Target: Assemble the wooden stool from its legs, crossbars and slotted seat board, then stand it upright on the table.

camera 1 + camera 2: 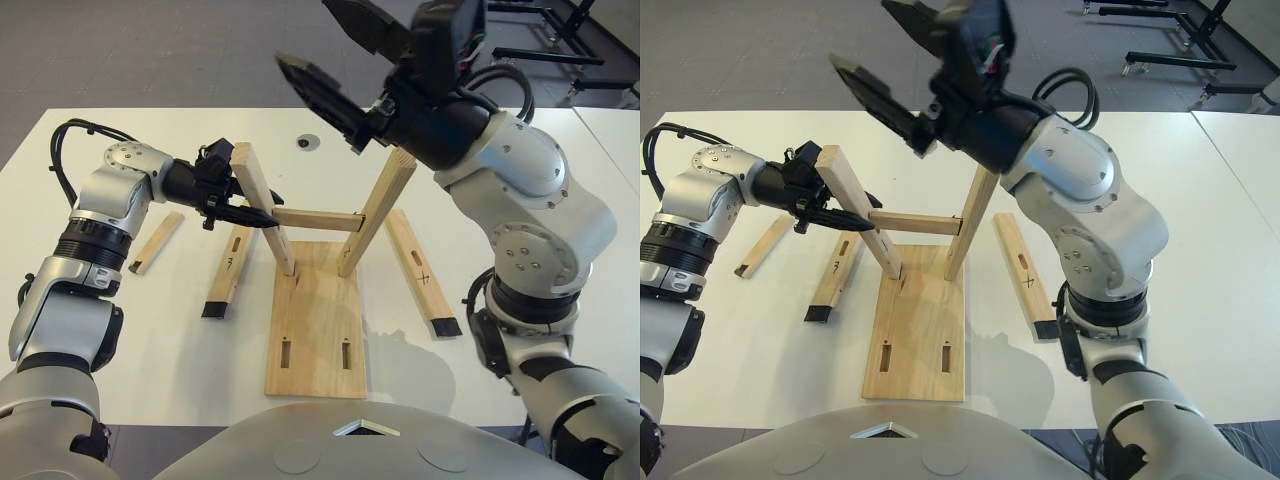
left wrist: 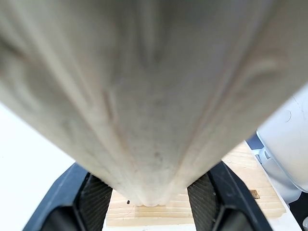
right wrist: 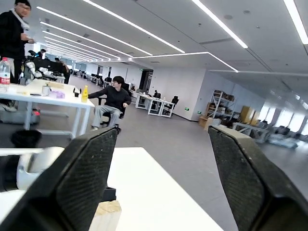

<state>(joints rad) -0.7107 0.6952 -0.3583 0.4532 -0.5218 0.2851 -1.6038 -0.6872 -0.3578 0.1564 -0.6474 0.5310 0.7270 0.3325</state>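
Note:
The slotted seat board (image 1: 315,335) lies flat in the middle of the white table. Two wooden legs stand slanted in its far slots, joined by a crossbar (image 1: 318,219). My left gripper (image 1: 255,214) is shut on the left leg (image 1: 258,190) just above the crossbar; in the left wrist view that leg (image 2: 154,96) sits between the dark pads (image 2: 96,199). The right leg (image 1: 382,205) stands free. My right gripper (image 1: 303,32) hangs open high above the frame, touching nothing; its fingers (image 3: 72,187) spread wide over the leg top (image 3: 106,214).
Two loose legs with black feet lie flat, one left of the board (image 1: 228,268), one right of it (image 1: 422,270). A short loose crossbar (image 1: 157,241) lies at the far left. A small round hole (image 1: 308,142) sits in the table behind the frame.

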